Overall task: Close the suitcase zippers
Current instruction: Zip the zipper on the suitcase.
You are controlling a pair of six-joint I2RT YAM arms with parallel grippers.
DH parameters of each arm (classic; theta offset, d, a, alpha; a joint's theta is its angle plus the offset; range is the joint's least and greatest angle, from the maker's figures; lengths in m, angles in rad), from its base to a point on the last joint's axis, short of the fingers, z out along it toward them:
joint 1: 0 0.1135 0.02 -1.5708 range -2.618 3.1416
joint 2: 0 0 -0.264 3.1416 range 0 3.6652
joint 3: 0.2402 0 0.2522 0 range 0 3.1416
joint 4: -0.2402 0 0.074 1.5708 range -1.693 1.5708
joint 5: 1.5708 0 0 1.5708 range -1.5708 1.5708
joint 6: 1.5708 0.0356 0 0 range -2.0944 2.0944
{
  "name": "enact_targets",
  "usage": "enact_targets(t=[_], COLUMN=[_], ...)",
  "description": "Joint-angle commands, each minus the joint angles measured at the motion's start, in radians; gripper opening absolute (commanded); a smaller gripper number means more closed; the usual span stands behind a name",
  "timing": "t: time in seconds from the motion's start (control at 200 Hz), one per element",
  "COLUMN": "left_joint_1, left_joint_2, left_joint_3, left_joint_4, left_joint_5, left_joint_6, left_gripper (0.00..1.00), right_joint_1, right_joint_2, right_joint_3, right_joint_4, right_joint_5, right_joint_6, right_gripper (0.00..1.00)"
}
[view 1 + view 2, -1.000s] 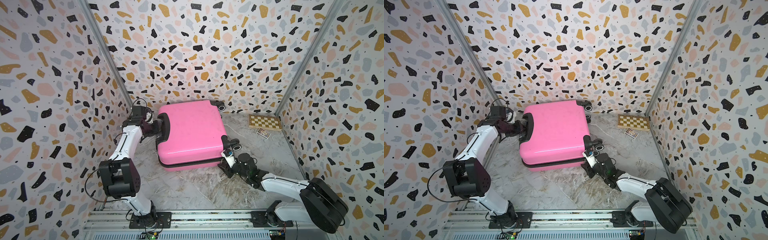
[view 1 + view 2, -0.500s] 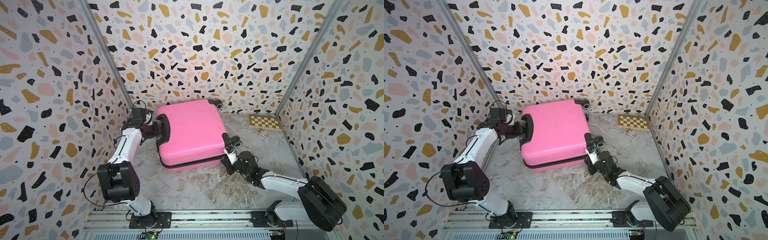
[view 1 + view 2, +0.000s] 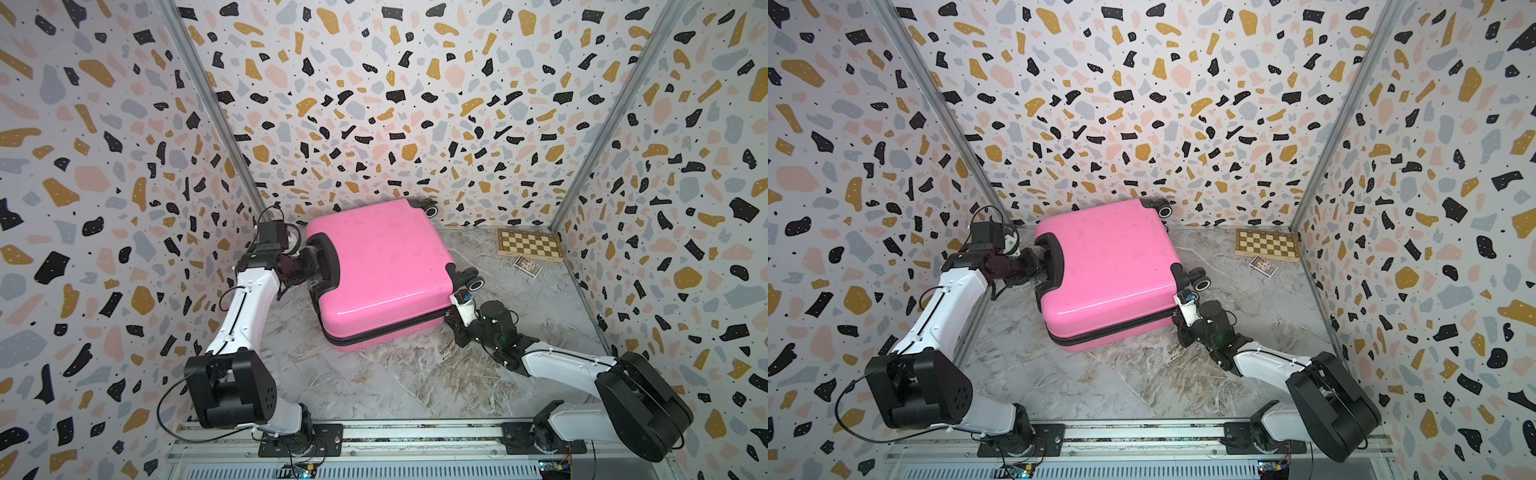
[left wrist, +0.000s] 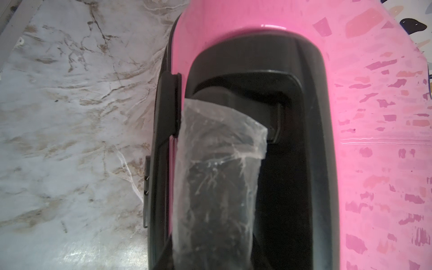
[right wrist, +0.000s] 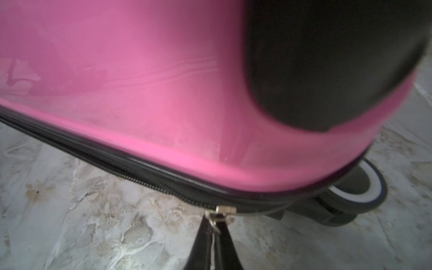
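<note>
The pink suitcase (image 3: 382, 266) (image 3: 1108, 262) lies flat on the marble floor, its black zipper band (image 3: 386, 328) (image 3: 1113, 328) running along the near side. My left gripper (image 3: 316, 270) (image 3: 1040, 266) (image 4: 180, 135) is shut on the black handle (image 4: 167, 112), with one tape-wrapped finger (image 4: 219, 163) inside the handle recess. My right gripper (image 3: 451, 322) (image 3: 1177, 322) (image 5: 214, 231) is at the near right corner, below the wheel (image 5: 360, 194). Its two black fingers are pinched on the small metal zipper pull (image 5: 216, 217) at the end of the zipper teeth (image 5: 140, 177).
A wooden chessboard (image 3: 528, 244) (image 3: 1266, 244) lies in the far right corner with a small card box (image 3: 527, 266) (image 3: 1263, 266) beside it. Terrazzo-patterned walls close in three sides, and the suitcase's far wheel (image 3: 430, 210) is near the back wall.
The suitcase has shifted and turned slightly on the floor. My right gripper has stayed at the near right corner by the wheel, and my left gripper has stayed on the handle.
</note>
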Motion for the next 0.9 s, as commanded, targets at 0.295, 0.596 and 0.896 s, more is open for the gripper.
enact_targets(t=[0.295, 0.596, 0.896], left_joint_1=[-0.012, -0.012, -0.013], left_joint_2=[-0.088, -0.096, -0.150], left_joint_3=[0.057, 0.067, 0.003], left_joint_4=[0.032, 0.003, 0.102], left_joint_5=[0.215, 0.247, 0.241], left_joint_6=[0.051, 0.053, -0.053], left_gripper=[0.00, 0.00, 0.00], right_joint_1=[-0.036, -0.054, -0.039], right_joint_2=[-0.010, 0.005, -0.031], right_joint_3=[0.027, 0.038, 0.005], right_joint_4=[0.090, 0.119, 0.133], right_joint_5=[0.010, 0.020, -0.029], right_joint_6=[0.017, 0.010, -0.026], right_gripper=[0.32, 0.18, 0.00])
